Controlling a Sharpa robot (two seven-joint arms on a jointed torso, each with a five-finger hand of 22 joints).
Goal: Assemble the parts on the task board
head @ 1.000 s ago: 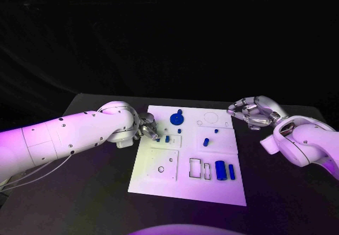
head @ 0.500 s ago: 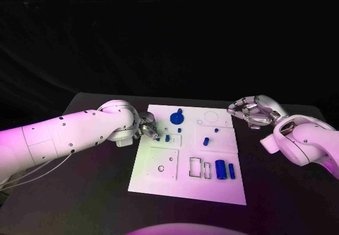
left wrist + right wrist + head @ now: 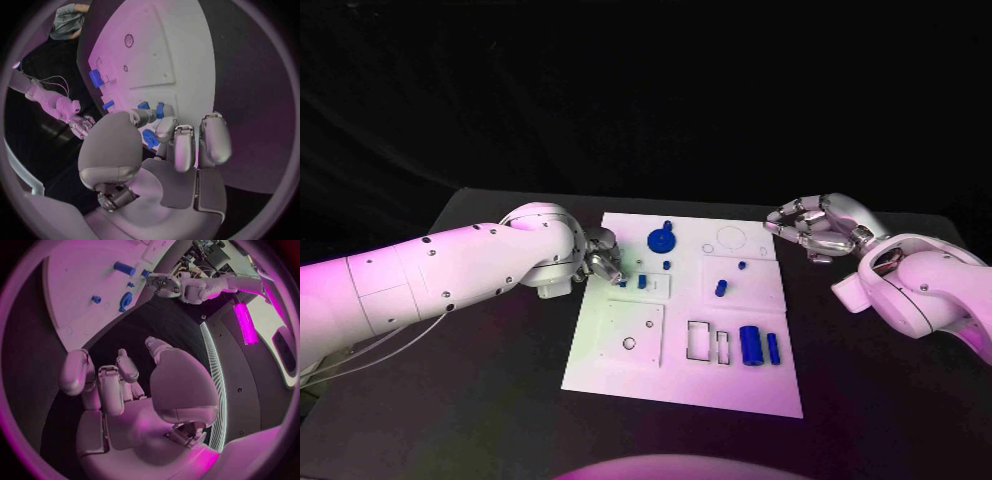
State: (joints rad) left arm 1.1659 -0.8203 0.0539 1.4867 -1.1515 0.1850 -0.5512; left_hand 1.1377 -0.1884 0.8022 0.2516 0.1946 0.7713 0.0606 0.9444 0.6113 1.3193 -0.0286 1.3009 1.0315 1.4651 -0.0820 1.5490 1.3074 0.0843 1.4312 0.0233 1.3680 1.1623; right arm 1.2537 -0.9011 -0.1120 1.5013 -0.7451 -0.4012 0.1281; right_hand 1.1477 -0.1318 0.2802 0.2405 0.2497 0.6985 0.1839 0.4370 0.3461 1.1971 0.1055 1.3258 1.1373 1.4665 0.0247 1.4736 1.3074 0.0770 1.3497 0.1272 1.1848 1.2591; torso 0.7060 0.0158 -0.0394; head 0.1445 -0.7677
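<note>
I am working the left hand (image 3: 602, 262) at the far-left edge of the task board (image 3: 632, 372), and its fingers (image 3: 177, 145) are curling down over a cluster of small blue pieces (image 3: 642, 283) set in a shallow recess there. In the left wrist view a blue part (image 3: 150, 138) is sitting right between the fingertips and the thumb, touching or almost touching them; I cannot tell whether I am actually pinching it or only hovering around it. I judge I am bringing the hand in low like this so the fingertips can close on that one piece without knocking its neighbours.

I am keeping the right hand (image 3: 815, 229) off the board, just beyond its far-right corner, with its fingers (image 3: 100, 377) loosely curled and holding nothing. I judge that it is parked there to leave the board free.

Further from the left fingers, the round blue part (image 3: 661, 239) is lying near the board's far edge, a short blue peg (image 3: 720, 289) is sitting toward the middle, and two long blue bars (image 3: 759, 347) are resting beside the rectangular slots (image 3: 708, 343), waiting to be seated.
</note>
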